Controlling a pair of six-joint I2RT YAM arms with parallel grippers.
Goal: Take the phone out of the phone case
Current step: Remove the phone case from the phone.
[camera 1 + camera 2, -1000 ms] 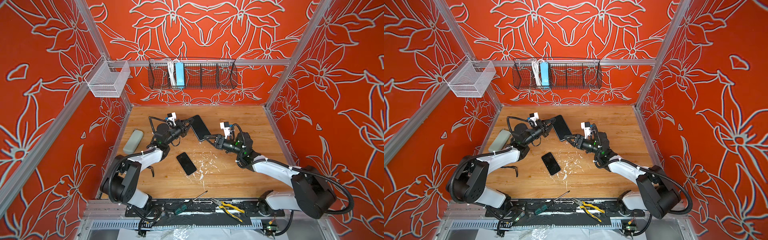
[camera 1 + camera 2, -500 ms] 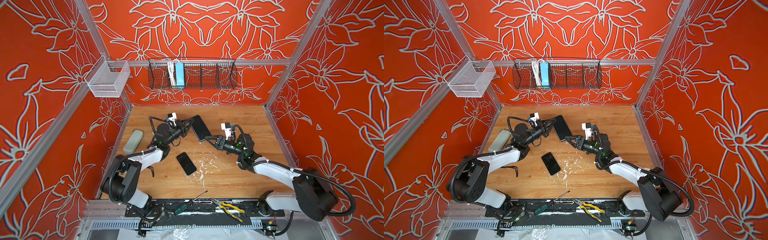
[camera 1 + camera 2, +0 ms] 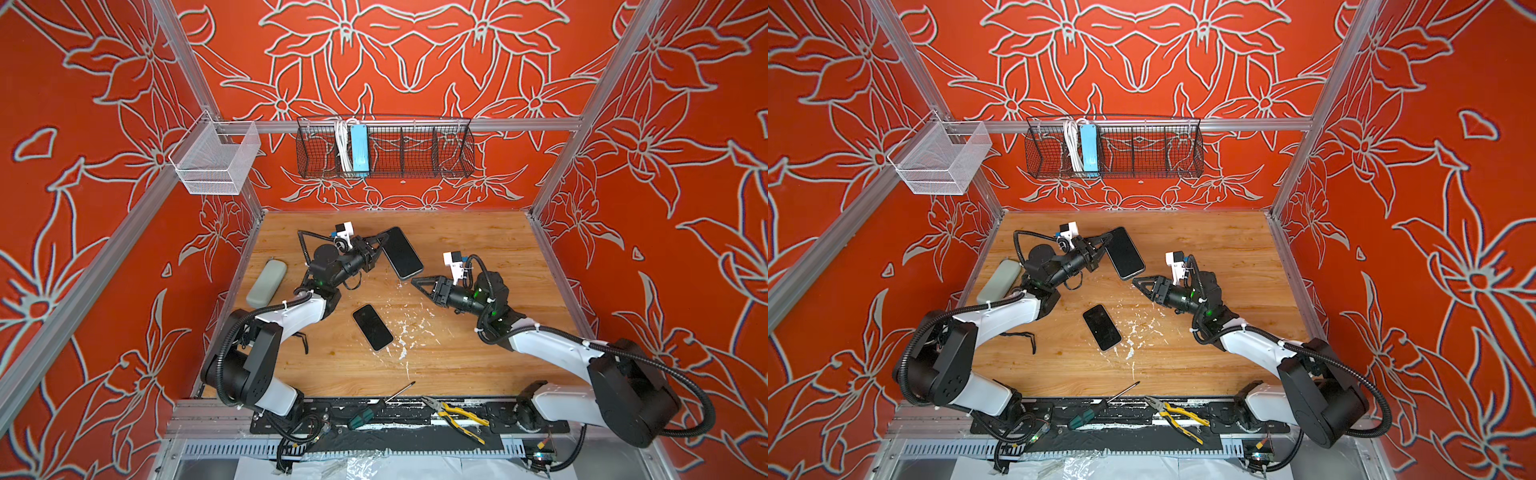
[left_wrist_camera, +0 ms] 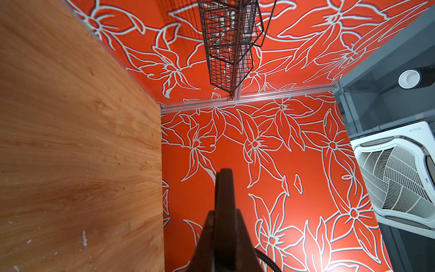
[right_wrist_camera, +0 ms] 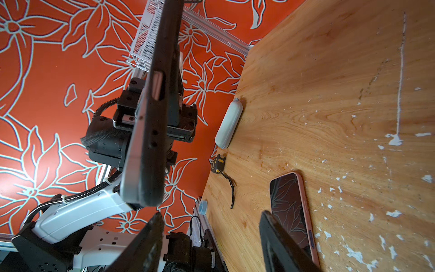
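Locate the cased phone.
In both top views the left gripper holds the cased phone above the table, rear centre, near the right gripper.

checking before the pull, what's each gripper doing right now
left gripper: shut on the cased phone, holding it in the air.
right gripper: open, holding nothing, close to the cased phone's free end.

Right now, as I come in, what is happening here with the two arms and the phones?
The left claw is shut on one edge of a black cased phone and holds it up off the wooden table. The right claw is open, near the phone's lower end but not touching it. A second phone lies flat on the table, screen up.
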